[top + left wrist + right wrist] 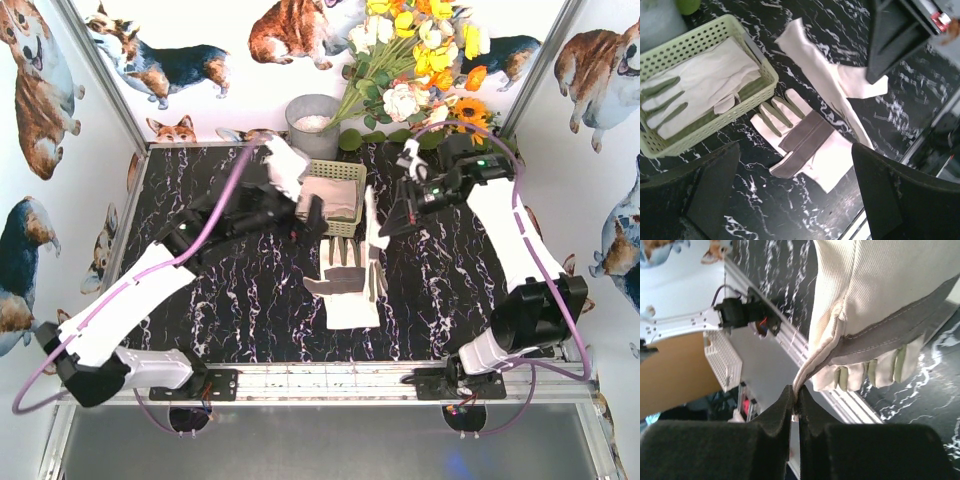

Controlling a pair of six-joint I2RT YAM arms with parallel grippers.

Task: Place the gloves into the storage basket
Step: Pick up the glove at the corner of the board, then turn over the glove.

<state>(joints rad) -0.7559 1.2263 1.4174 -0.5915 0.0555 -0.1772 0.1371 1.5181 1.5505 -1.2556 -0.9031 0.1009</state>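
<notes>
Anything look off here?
Mainly the right gripper: shut on just the thin hem of a glove, which dangles from that pinch. It could slip. The basket and the glove inside it look fine.

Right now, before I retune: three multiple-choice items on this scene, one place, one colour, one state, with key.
1. The grey-palmed glove lies: A inside the storage basket; B on the table beside it; C draped over its rim.
2. The basket is: A pale yellow; B red; C blue.
3. The right pincer is: A wide open; B out of view; C shut on a hanging glove.
Key: 1B, it lies flat outside the lattice wall; 2A, the left wrist view shows it; 3C, the glove's edge is pinched between closed jaws.
</notes>
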